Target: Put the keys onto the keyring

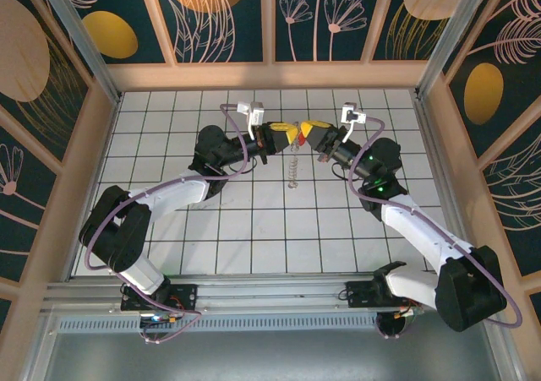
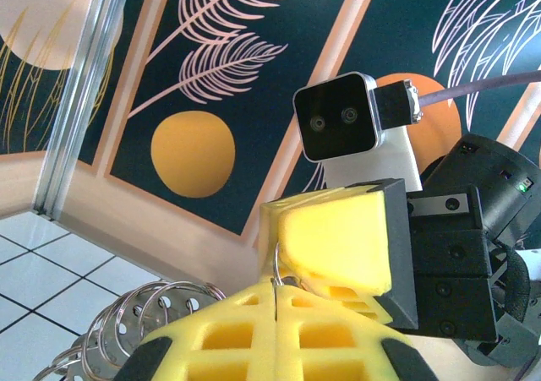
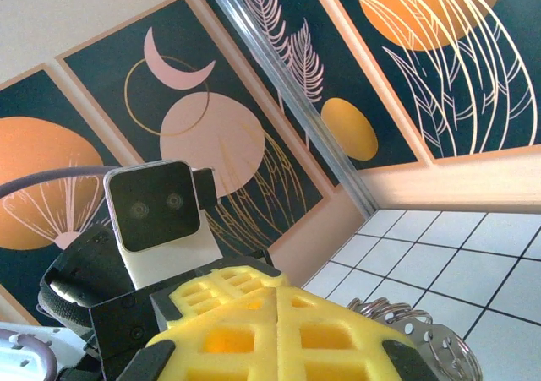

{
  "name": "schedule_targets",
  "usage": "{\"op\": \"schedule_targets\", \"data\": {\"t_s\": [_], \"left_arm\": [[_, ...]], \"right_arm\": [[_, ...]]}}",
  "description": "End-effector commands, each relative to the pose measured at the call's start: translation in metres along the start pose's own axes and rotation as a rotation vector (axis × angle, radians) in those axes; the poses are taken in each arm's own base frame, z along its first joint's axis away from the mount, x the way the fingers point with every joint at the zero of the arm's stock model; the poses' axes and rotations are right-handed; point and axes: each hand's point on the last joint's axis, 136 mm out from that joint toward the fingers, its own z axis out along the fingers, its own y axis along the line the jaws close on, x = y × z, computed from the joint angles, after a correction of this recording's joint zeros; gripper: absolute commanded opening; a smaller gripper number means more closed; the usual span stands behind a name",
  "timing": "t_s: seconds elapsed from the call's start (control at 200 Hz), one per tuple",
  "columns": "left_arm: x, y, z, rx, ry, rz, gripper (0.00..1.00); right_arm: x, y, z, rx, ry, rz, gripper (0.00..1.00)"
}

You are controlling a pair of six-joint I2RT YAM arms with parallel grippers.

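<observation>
Both grippers meet tip to tip above the far middle of the floor. My left gripper (image 1: 286, 134) is shut, and in the left wrist view a thin wire loop of the keyring (image 2: 144, 318) is pinched in the seam of its yellow pads (image 2: 237, 334). The keyring (image 1: 293, 168) hangs down from the tips as a silvery chain of rings. My right gripper (image 1: 312, 134) is shut too, with the key's red head (image 1: 302, 137) showing at its tip. The key's blade is hidden. In the right wrist view the rings (image 3: 397, 318) hang just right of the closed pads (image 3: 338, 339).
White tiled floor (image 1: 254, 229) lies below, with patterned walls (image 1: 228, 18) on three sides. Each wrist camera faces the other arm's white camera housing (image 2: 342, 119) (image 3: 156, 208) at close range. The arm bases (image 1: 156, 296) sit on the near rail.
</observation>
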Motion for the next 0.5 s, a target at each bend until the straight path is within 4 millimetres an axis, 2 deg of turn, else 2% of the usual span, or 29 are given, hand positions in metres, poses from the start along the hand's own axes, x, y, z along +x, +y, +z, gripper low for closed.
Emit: {"op": "schedule_targets", "data": {"t_s": [0.0, 0.496], "left_arm": [[-0.017, -0.022, 0.0, 0.071, -0.054, 0.057, 0.0], [-0.024, -0.023, -0.001, 0.064, -0.079, 0.07, 0.0]], "right_arm": [[-0.006, -0.004, -0.006, 0.034, -0.027, -0.003, 0.0], [0.012, -0.014, -0.012, 0.059, 0.01, 0.037, 0.0]]}}
